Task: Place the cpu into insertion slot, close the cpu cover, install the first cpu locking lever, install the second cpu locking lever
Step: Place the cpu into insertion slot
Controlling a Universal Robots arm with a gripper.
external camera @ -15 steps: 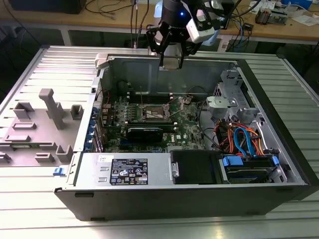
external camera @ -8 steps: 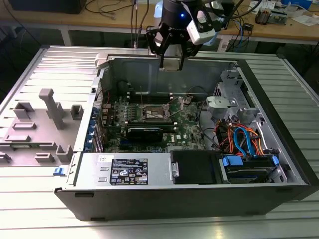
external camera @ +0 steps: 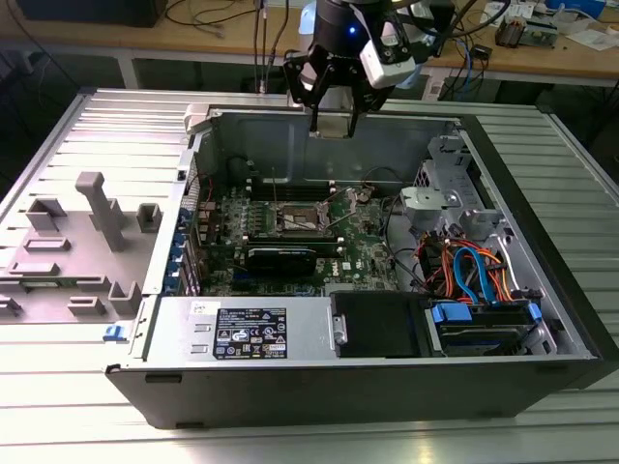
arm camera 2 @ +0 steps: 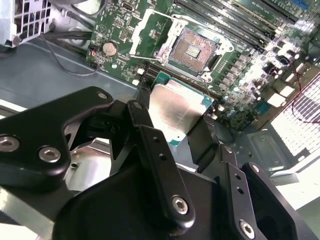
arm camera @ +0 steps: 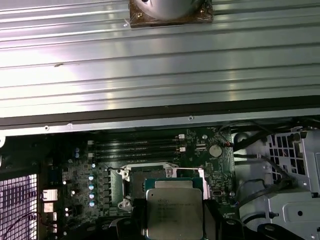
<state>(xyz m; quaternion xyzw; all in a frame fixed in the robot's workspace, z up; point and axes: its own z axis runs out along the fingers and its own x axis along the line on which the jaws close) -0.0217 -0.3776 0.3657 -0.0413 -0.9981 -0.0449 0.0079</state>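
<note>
gripper pinches the cpu by two edges, hovering over the edge of the motherboard, short of the bare insertion slot. it wants to go down level, corners squared to the socket, no sliding across pins.

Surface: ribbed silvery metal top.
Centre of surface: open black computer case, lying on its side.
Exterior view's left: grey fixture plate with upright holders, just beside the case.
</note>
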